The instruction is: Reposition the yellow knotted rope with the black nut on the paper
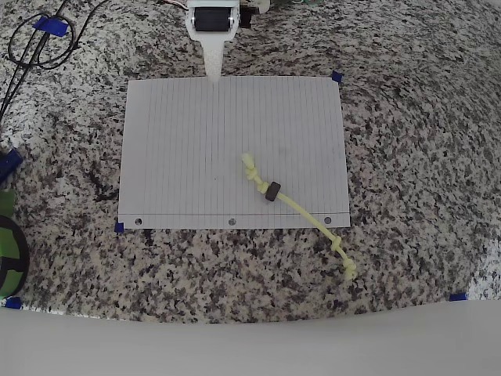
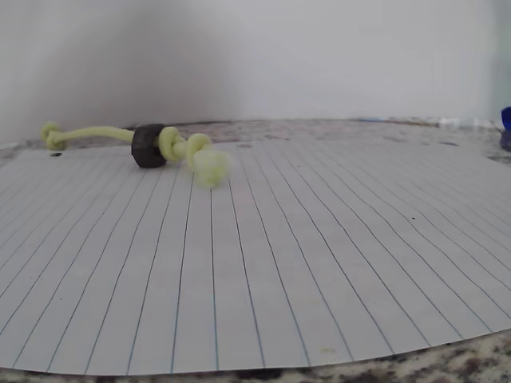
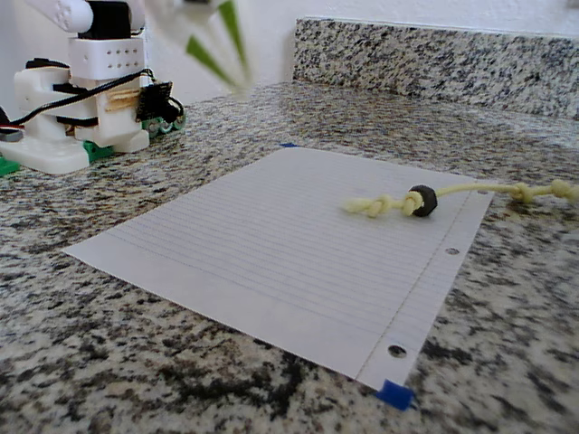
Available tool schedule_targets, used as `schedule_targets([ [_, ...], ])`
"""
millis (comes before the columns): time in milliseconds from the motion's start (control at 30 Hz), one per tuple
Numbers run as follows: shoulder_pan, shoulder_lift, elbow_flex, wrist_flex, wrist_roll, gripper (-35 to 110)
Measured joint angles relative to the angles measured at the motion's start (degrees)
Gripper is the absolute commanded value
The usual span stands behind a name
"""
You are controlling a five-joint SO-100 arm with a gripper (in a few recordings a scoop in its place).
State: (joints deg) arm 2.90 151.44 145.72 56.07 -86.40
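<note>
A speckled granite countertop with a matching backsplash carries the paper, its corners marked with blue tape. The gripper hangs raised above the paper's edge nearest the arm's base, its green-tipped fingers spread apart and holding nothing, though the fixed view blurs them. The yellow knotted rope lies well apart from the gripper, out ahead of it toward the paper's far, hole-punched edge: one knotted end and the black nut rest on the sheet, while the other knotted end trails off onto the bare granite. In the wrist view the nut sits beside the near knot, ahead and to the left. The cord looks light and limp, so it will likely drag and fold rather than slide as a piece; the nut may slip along it. The knot just beside the nut seems the surest place to pinch.
</note>
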Motion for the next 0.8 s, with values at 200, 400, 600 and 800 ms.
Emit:
schedule_targets([
  [200, -0.88, -18.11, -13.36, -2.64, 5.27, 1],
  [400, -1.32, -30.23, -18.19, -11.78, 26.81, 2],
  [600, -2.9, -37.27, -19.95, -18.72, 59.24, 2],
  [800, -5.36, -42.36, -20.04, -18.98, 87.45, 1],
])
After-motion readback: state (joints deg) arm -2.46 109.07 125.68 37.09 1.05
